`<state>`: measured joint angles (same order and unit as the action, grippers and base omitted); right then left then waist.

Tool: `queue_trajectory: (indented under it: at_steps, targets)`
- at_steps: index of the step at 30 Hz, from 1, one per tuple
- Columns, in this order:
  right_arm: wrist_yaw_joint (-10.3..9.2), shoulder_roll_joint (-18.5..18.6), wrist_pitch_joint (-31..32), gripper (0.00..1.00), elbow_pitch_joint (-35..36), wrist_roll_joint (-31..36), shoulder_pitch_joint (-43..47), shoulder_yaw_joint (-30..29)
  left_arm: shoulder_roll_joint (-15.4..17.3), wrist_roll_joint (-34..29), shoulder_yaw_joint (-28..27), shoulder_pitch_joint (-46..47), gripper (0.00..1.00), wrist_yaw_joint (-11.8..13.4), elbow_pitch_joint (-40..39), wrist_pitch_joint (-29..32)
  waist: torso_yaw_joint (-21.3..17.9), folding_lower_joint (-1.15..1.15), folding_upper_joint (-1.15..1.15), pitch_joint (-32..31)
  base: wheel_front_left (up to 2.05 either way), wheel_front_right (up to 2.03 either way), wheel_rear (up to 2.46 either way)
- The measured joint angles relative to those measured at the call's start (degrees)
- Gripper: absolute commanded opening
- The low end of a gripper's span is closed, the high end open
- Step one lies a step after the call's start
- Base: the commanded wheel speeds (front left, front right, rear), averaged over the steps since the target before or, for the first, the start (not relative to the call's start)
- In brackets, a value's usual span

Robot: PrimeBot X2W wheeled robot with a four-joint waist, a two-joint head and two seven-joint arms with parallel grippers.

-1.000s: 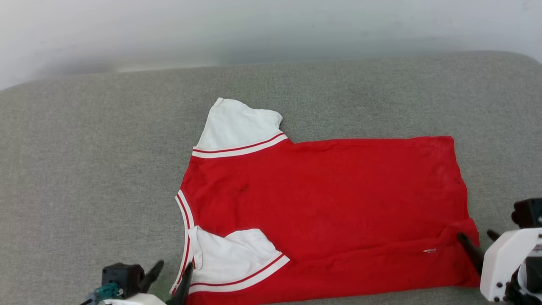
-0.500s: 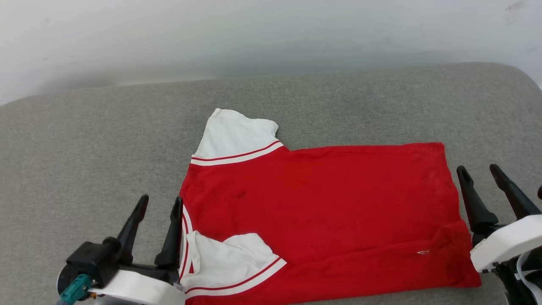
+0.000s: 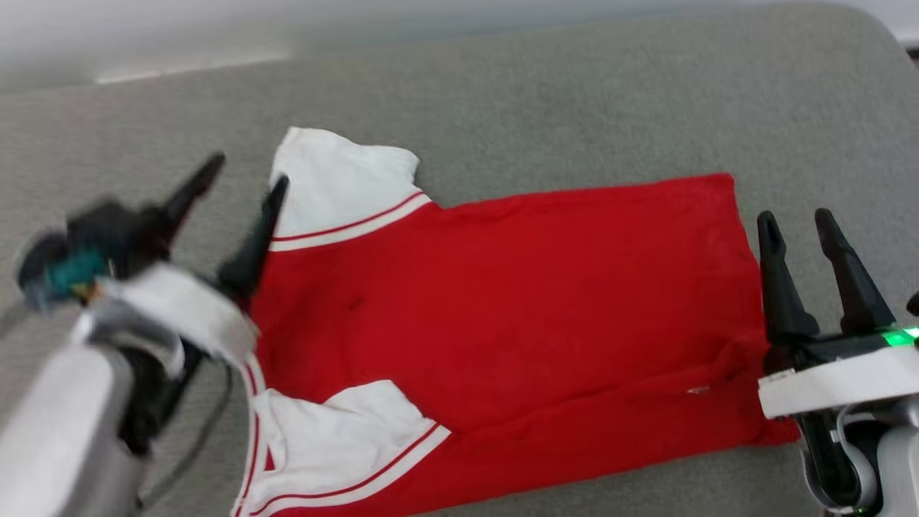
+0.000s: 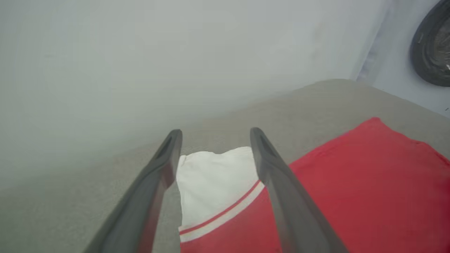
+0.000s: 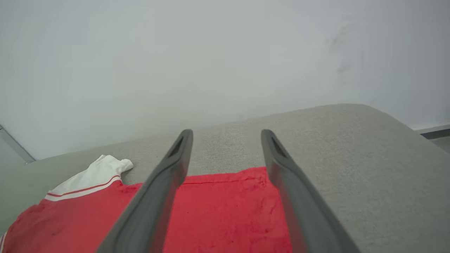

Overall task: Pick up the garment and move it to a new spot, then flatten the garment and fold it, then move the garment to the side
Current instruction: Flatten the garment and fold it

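Note:
The garment (image 3: 502, 309), a red shirt with white sleeves and red-and-white trim, lies spread on the grey cushioned surface (image 3: 574, 108), its near long edge folded over. My left gripper (image 3: 248, 169) hovers open at the collar end, beside the far white sleeve (image 3: 337, 183), nothing between its fingers. In the left wrist view that sleeve (image 4: 214, 179) shows between the two fingers (image 4: 154, 182). My right gripper (image 3: 793, 215) stands open just off the hem end. The right wrist view looks over the hem corner of the garment (image 5: 225, 211) between the open fingers (image 5: 284, 186).
A pale wall (image 5: 211, 52) rises behind the grey surface. The surface's rounded right end (image 5: 386, 119) drops off toward the floor. A dark round object (image 4: 434, 45) sits at the upper right of the left wrist view.
Both grippers have risen from the garment's near edge and moved toward its far side, the left arm fast and blurred. The head camera has tilted, shifting the whole picture.

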<state>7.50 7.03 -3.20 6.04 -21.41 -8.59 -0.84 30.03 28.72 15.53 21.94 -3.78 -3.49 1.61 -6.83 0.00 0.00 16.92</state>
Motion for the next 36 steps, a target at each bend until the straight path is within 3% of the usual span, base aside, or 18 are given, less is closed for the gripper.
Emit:
queue_trajectory:
  at_steps: [10,16,20,26,27,28,31,36]
  targets:
    - [0.0,-1.0,-3.5,1.0,-2.6,-1.0,-4.3,1.3,6.9,6.6,4.0,28.0,1.0,-2.7,12.9,33.6,-5.1,0.01,0.0,10.3,0.0,0.0,0.0]
    - [0.0,-1.9,-5.7,1.0,-5.1,-2.5,-6.1,2.6,9.3,11.1,6.0,35.1,1.0,-2.8,19.4,51.0,-8.8,0.01,0.0,14.5,0.0,0.0,0.0]
    - [0.0,-2.3,-6.7,1.0,-7.2,-2.8,-6.7,3.3,10.9,13.3,6.5,37.1,1.0,-2.7,21.1,58.9,-10.6,0.01,0.0,16.5,0.0,0.0,0.0]
    - [0.0,-2.7,-8.0,1.0,-9.2,-2.9,-7.5,3.9,11.4,13.3,6.4,39.5,1.0,-1.4,22.0,61.2,-11.9,0.0,0.0,18.8,0.0,0.0,0.0]
    - [0.0,-2.7,-8.1,1.0,-9.4,-2.9,-7.6,3.9,11.4,13.7,6.3,39.6,0.72,-1.3,22.3,62.0,-11.9,0.0,0.0,19.0,0.0,0.0,0.0]
    - [0.0,-2.7,-8.1,1.0,-9.4,-2.9,-7.6,3.9,11.4,13.7,6.3,39.6,0.0,-1.3,22.3,62.0,-11.9,0.0,0.0,19.0,0.0,0.0,0.0]
    - [0.0,-2.5,-8.1,1.0,-10.0,-2.7,-7.9,3.9,10.9,14.8,6.5,40.2,0.0,-1.7,22.5,62.6,-11.6,0.0,0.0,19.2,0.0,0.0,0.0]
    - [0.0,-1.3,-7.5,1.0,-10.2,-1.5,-9.2,3.8,8.9,14.3,7.0,39.8,0.0,-2.3,24.8,56.1,-10.7,0.0,0.0,18.2,0.0,0.0,0.0]
